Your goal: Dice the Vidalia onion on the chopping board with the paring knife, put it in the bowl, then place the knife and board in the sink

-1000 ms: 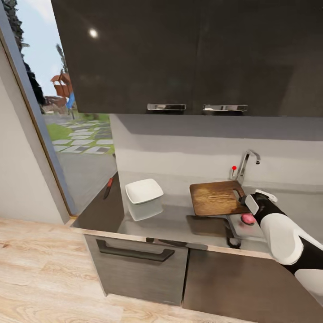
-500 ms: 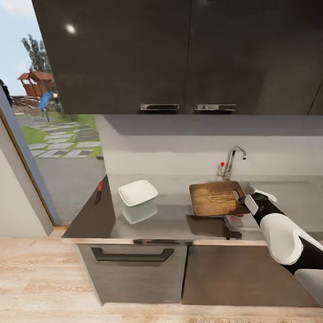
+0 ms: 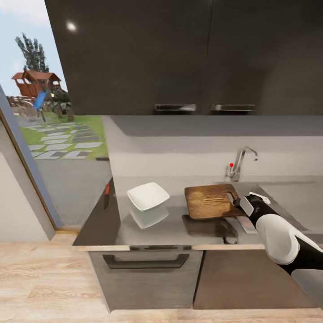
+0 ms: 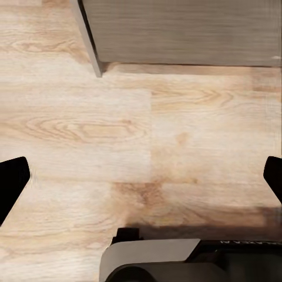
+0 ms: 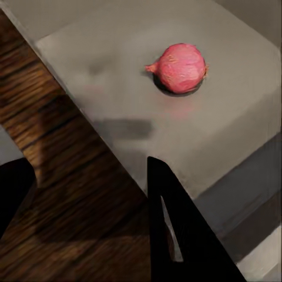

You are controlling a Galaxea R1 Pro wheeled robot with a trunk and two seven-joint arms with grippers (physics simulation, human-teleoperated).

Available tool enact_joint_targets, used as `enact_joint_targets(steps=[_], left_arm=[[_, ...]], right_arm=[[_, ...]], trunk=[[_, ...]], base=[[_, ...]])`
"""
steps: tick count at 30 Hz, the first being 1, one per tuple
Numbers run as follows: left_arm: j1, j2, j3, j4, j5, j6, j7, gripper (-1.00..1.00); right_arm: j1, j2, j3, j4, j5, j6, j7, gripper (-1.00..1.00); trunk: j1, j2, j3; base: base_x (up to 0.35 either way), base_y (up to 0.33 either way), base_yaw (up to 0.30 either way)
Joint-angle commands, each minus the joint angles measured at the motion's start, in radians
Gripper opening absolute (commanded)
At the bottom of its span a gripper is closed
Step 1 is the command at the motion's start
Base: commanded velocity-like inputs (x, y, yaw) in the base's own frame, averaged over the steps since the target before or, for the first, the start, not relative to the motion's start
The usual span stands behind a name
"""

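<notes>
Right end effector [image 3: 236, 202] gripping dark-brown grained chopping board [image 3: 208, 201], pink round onion [image 5: 178, 67]

No readable text, label, brand, number or sign anywhere. Left wrist view: faint pale marks on dark edge of arm housing [image 4: 244, 242], too blurred to read. Cupboard doors [image 3: 179, 54], chopping board [image 3: 208, 201], bowl [image 3: 147, 196] and tap [image 3: 241, 162] carry no lettering.

Right gripper [image 3: 236, 202] grips the chopping board [image 3: 210, 201] (raised above countertop [image 3: 170, 224]).
</notes>
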Motion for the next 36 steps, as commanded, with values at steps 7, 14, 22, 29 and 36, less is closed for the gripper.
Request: enact_joint_targets(steps=[7, 14, 22, 29, 36], left_arm=[[-0.001, -0.001, 0.002, 0.0, 0.001, -0.002, 0.0, 1.0], [0.0, 0.0, 0.002, 0.0, 0.001, -0.002, 0.0, 1.0], [-0.001, -0.001, 0.002, 0.0, 0.001, -0.002, 0.0, 1.0], [0.0, -0.001, 0.002, 0.0, 0.001, -0.002, 0.0, 1.0], [0.0, -0.001, 0.002, 0.0, 0.001, -0.002, 0.0, 1.0]], right_arm=[[-0.001, 0.007, -0.007, 0.0, 0.011, 0.006, -0.022, -1.0], [-0.001, 0.019, -0.007, 0.001, 0.011, 0.005, -0.095, -1.0], [-0.001, 0.024, -0.009, 0.091, 0.009, 0.0, -0.097, -1.0], [-0.001, 0.019, -0.01, 0.096, 0.008, 0.0, -0.095, -1.0], [-0.001, 0.019, -0.01, 0.101, 0.008, 0.0, -0.089, -1.0]], trunk=[[0.001, -0.001, -0.001], [0.001, -0.001, -0.001], [0.001, -0.001, -0.001], [0.001, -0.001, -0.001], [0.001, -0.001, -0.001]], base=[[0.141, 0.129, 0.0], [0.046, 0.019, 0.0], [0.001, 0.0, 0.0], [0.0, 0.0, 0.0], [0.0, 0.0, 0.0]])
